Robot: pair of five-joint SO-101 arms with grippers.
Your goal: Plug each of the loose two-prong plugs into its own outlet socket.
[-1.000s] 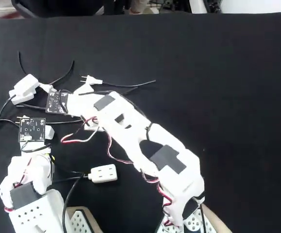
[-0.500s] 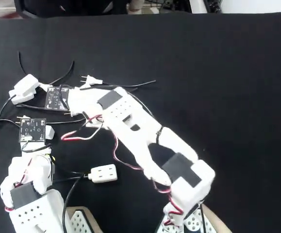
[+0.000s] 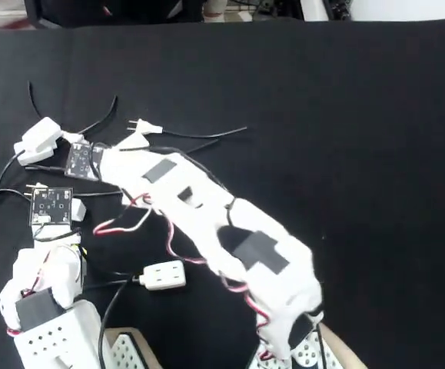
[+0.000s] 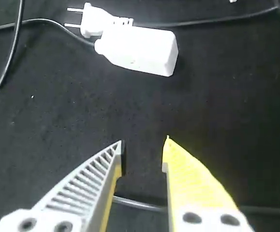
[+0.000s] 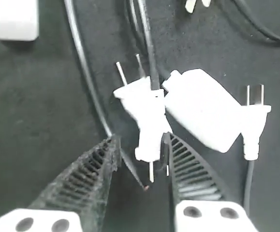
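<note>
We see the right gripper (image 5: 140,140) low over a white two-prong plug (image 5: 145,113). Its fingers (image 5: 89,169) are spread, one on each side of the plug body, and are not clamped on it. We judge this as lining up a grasp along the body so the prongs stay free for insertion. The plug lies flat with its prongs pointing away from the gripper, just beside a white socket block (image 5: 202,116). A second plug (image 5: 253,121) sits against that block's far end, and its prongs are bare, so it is not inserted.

The left gripper (image 4: 142,145) hovers above the cloth, part open and holding nothing. It faces another outlet block (image 4: 140,48) that has a plug (image 4: 94,19) at its end. That plug's prongs point away from the block, so it is not plugged in either. We read the left arm as parked while the right arm (image 3: 207,207) works.

In the high view the right arm stretches diagonally across to the cluster at the table's left. One more plug (image 3: 144,127) lies loose beyond the arm, and a small outlet (image 3: 164,274) sits near the arm bases. We cannot see a single plug seated, so we judge the task barely begun.

The table (image 3: 360,138) is covered in matte black cloth. Thin black cords (image 3: 207,136) trail across it and are hard to pick out, so snagging is a risk. The room shows as a thin strip past the far edge, too little to tell what is there.
</note>
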